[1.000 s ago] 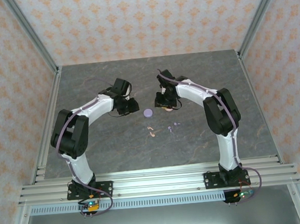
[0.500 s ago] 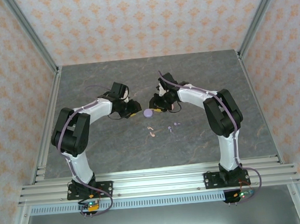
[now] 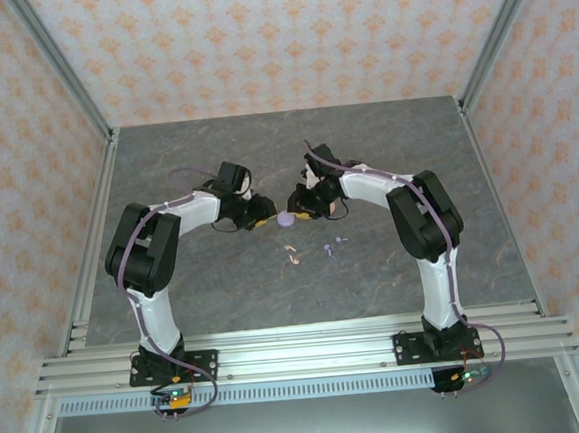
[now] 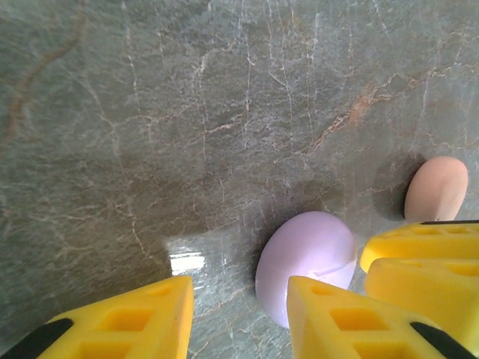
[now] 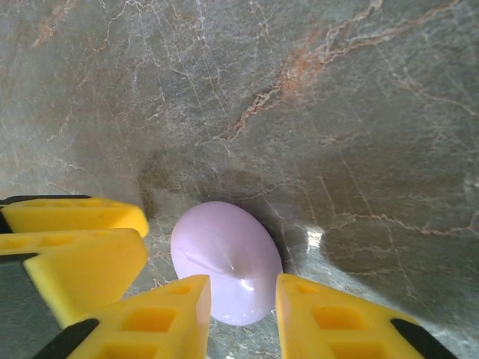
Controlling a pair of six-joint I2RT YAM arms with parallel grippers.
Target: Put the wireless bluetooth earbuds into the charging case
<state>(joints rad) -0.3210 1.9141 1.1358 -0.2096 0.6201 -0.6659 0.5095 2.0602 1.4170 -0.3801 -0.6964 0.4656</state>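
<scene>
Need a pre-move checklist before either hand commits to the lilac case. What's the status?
1. Lilac case lid open for loading: not ok, it looks closed.
2. Right hand lined up on the case: ok, its fingers frame the near edge.
3. Right hand actually gripping the case: cannot tell.
4. Left hand on the case: not ok, it is open and the case sits beside one finger.
5. Earbuds reachable: ok, they lie loose on the table.
</scene>
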